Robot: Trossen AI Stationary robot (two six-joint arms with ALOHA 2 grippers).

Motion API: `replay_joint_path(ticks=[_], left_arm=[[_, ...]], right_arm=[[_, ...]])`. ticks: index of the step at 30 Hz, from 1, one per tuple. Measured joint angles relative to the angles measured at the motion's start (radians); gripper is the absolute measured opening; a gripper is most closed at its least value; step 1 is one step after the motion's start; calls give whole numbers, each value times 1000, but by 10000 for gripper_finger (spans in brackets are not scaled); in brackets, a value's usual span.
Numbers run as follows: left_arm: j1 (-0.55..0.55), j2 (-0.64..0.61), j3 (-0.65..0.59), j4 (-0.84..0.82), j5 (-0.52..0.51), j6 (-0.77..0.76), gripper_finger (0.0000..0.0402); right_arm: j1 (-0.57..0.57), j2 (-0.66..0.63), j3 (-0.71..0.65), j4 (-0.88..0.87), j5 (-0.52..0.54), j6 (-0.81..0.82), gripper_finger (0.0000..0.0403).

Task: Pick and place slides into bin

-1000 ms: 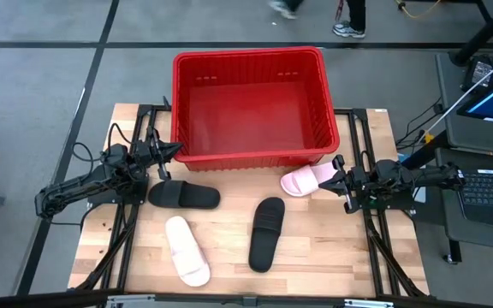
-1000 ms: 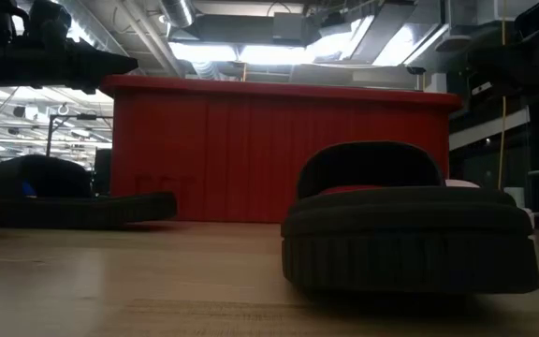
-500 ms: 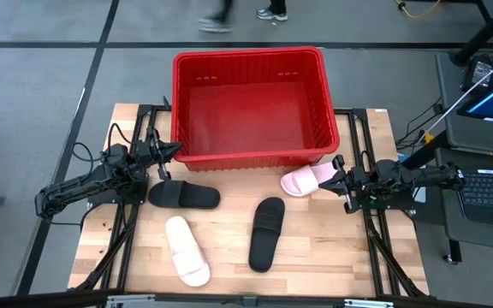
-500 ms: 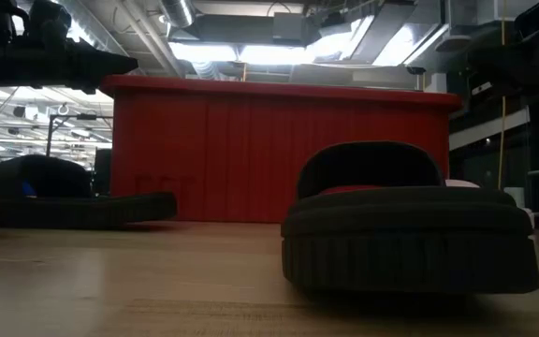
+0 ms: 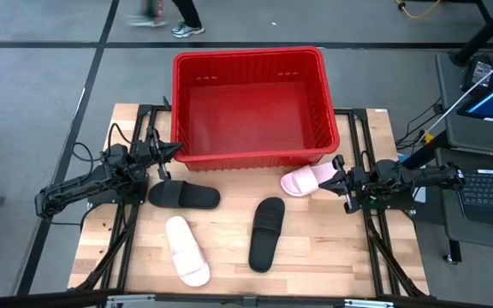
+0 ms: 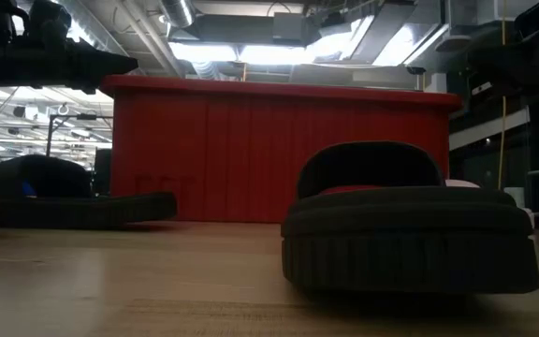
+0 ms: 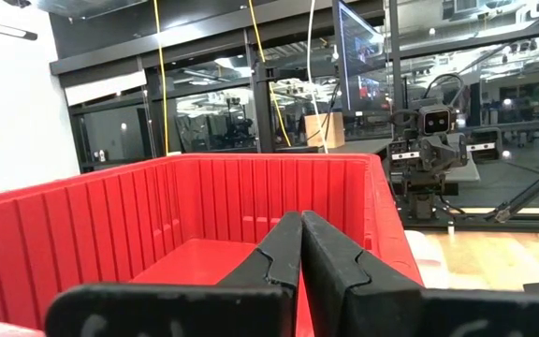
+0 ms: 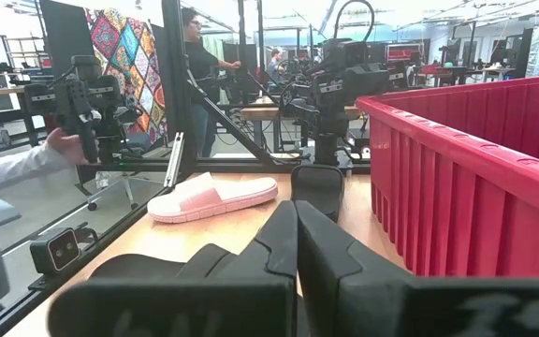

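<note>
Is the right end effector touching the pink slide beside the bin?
Cannot tell. In the high view the right end effector sits right at the end of the pink slide by the bin; neither contact nor gap shows plainly.

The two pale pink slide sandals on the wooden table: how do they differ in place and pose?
One pale pink slide sandal lies close to the front wall of the large red plastic basket, beside the right gripper; the other pale pink slide sandal lies near the table's front edge, far from the basket. The first lies nearly crosswise, the second runs more front to back. Both rest sole down on the table, outside the basket, and no gripper holds either.
</note>
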Motion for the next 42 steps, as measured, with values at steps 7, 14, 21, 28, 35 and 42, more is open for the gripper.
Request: replay_joint_path(ticks=[7, 14, 21, 28, 35, 42], left_arm=[[0, 0, 0, 0, 0, 0, 5], [0, 0, 0, 0, 0, -9, 4], [0, 0, 10, 15, 44, -87, 4], [0, 0, 84, 2, 294, -93, 3], [-5, 0, 103, -64, 436, -194, 1], [-67, 0, 104, -74, 405, -220, 1]], right_arm=[[0, 0, 0, 0, 0, 0, 6], [0, 0, 0, 0, 0, 0, 6], [0, 0, 0, 0, 0, 0, 6], [0, 0, 0, 0, 0, 0, 6], [0, 0, 0, 0, 0, 0, 6], [0, 0, 0, 0, 0, 0, 6]])
